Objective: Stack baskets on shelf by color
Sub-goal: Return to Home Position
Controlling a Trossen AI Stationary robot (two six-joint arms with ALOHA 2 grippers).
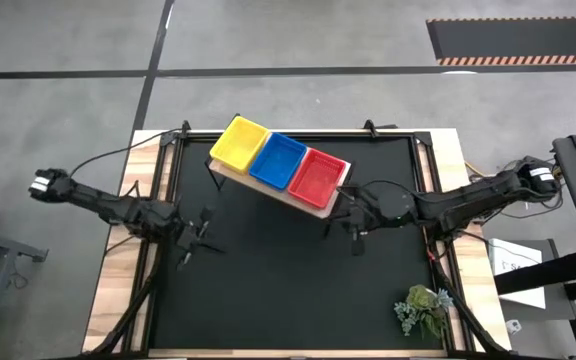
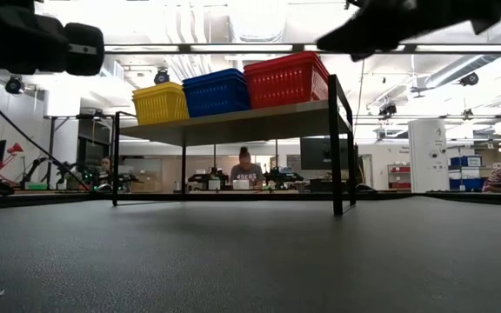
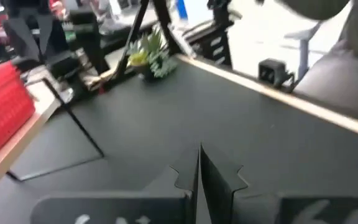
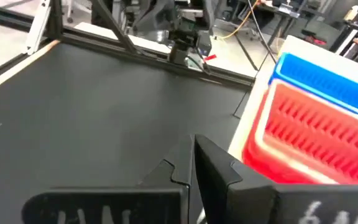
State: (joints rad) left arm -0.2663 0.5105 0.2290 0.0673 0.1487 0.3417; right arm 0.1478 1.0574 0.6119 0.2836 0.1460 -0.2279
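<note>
On the wooden shelf (image 2: 233, 122) at the table's far middle stand the baskets in a row, one colour beside the other: yellow (image 1: 239, 142), blue (image 1: 277, 160) and red (image 1: 317, 177). The shelf rests on thin black legs (image 2: 334, 148) on the black table top. My left gripper (image 1: 203, 240) hovers shut over the table, left of and nearer than the shelf, with nothing in it. My right gripper (image 1: 340, 222) hovers shut just beside the shelf's red end. The right wrist view shows the red basket (image 4: 316, 130) close by and the blue basket (image 4: 328, 74) behind it.
A small artificial plant (image 1: 423, 308) stands at the table's near right corner. It also shows ahead in the left wrist view as a plant (image 3: 151, 53). The black mat (image 1: 288, 290) is bordered by wooden edges (image 1: 118, 270). People sit at desks (image 2: 243, 169) in the room beyond.
</note>
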